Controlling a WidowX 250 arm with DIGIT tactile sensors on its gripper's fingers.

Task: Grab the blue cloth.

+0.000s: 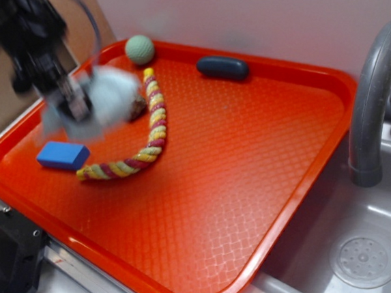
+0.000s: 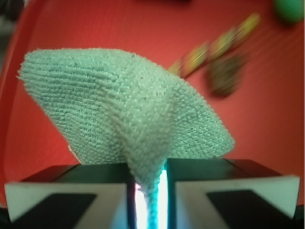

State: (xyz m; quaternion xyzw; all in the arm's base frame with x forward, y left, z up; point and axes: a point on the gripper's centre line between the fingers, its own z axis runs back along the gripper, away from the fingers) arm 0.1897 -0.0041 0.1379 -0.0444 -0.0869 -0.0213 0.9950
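A kitchen-like sink setup is showing: a grey faucet (image 1: 376, 96) and drain (image 1: 364, 260) are sitting right of the gripper (image 1: 75, 105).

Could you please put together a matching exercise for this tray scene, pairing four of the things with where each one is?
Things:
1. blue cloth
2. green ball
3. blue block
4. dark oval object

Places:
A. lying flat on the tray near its left edge, beside one end of the rope
B. by the tray's far rim, to the right of the ball
C. pinched between the fingers of the gripper, bunched up above the tray
D. at the tray's far rim, just beyond the rope's upper end

Pairs: 1-C, 2-D, 3-A, 4-B
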